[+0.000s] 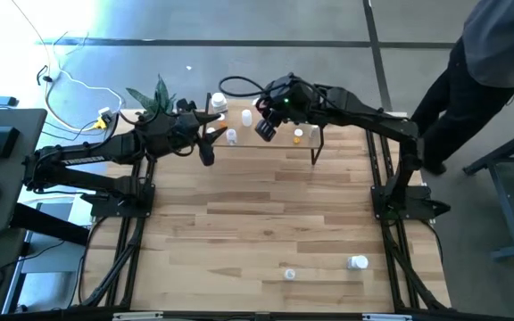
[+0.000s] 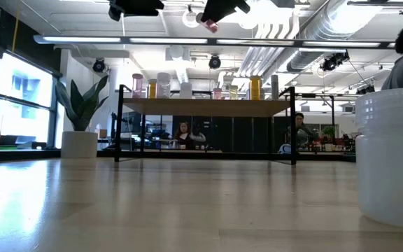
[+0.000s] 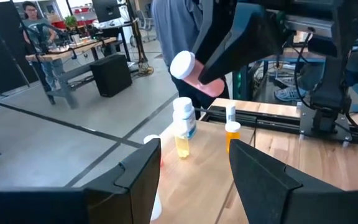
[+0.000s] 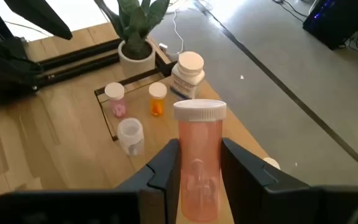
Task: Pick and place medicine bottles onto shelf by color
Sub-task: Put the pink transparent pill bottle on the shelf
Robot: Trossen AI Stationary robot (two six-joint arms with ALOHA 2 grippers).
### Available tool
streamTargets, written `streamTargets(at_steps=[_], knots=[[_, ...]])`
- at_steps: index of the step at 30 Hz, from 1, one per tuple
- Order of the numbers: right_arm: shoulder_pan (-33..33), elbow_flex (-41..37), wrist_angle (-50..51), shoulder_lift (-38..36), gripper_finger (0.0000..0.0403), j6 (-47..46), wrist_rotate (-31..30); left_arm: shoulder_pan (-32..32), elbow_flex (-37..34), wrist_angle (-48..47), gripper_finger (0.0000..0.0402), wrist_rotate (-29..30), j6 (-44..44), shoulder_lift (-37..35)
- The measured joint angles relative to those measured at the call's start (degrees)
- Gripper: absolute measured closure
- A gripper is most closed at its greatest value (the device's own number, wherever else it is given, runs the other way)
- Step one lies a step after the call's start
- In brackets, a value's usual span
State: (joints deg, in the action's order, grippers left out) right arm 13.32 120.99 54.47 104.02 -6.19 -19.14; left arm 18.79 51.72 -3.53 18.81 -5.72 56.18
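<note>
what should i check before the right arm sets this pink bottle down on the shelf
1. Grip: ok. The right gripper is shut on the pink bottle, fingers on both sides.
2. Cap: ok. Its white cap is on.
3. Height: ok. In the low view the bottle hangs well above the shelf.
4. Landing spot by color: cannot tell. A small pink vial stands near the shelf's plant end, beside an orange bottle; free room next to it is unclear.
5. Left gripper: not ok. It is open, empty and close to the shelf's plant end.
6. Person beside the table: ok, apart from the arms.
</note>
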Motion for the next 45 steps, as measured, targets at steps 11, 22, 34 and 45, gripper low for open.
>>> streamTargets(at_steps=[11, 22, 34, 45], knots=[[-0.3, 0.0, 0.2, -0.4, 0.0313, 0.1, 0.0, 0.0, 0.0, -1.9, 0.0222, 1.3, -0.1, -0.6], [-0.6, -1.0, 4.8, -3.2, 0.0313, 3.3, -1.9, 0.0, 0.0, -1.8, 0.0222, 5.9, -0.5, -3.3], [0.6, -34.4, -25.3, -20.2, 0.0313, -0.9, 3.4, 0.0, 0.0, -1.8, 0.0222, 6.5, -0.5, -4.7], [0.4, -61.0, -63.9, -26.7, 0.0313, -4.1, 4.7, 0.0, 0.0, -1.8, 0.0222, 6.5, -0.5, -4.7]])
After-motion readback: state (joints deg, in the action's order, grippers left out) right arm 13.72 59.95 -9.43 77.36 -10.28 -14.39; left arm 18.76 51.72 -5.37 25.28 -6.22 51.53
